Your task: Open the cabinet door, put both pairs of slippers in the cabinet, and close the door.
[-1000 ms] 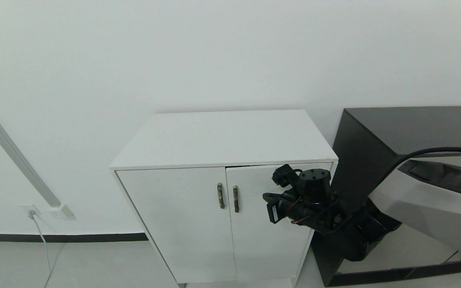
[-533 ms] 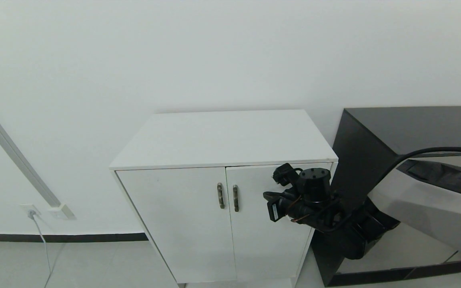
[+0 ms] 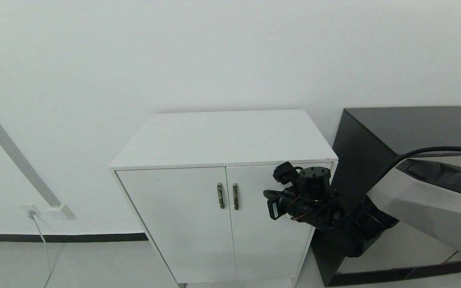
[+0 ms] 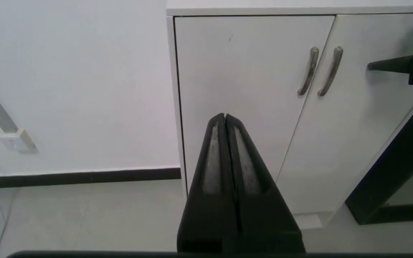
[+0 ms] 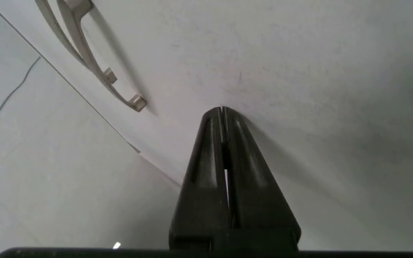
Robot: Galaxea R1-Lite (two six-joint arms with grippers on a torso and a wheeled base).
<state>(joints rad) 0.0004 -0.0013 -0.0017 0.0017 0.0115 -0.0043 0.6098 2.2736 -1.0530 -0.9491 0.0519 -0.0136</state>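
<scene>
Head view: right gripper [image 3: 272, 206], clenched and empty, tip at right cabinet door [image 3: 262, 240]; its upright handle [image 3: 235, 197] lay near, 9 o'clock. Left gripper [image 4: 225, 118] clenched, farther back.

One white cabinet [image 3: 222, 138], two doors [image 3: 178, 220] [image 3: 254, 240], two handles [image 3: 220, 195] [image 3: 235, 197], two tools [image 4: 225, 118] [image 5: 221, 111], one wall socket [image 3: 29, 210].

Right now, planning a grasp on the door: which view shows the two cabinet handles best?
Left wrist view: both handles whole, unobstructed. Head view shows them smaller; right wrist view cuts them off.
</scene>
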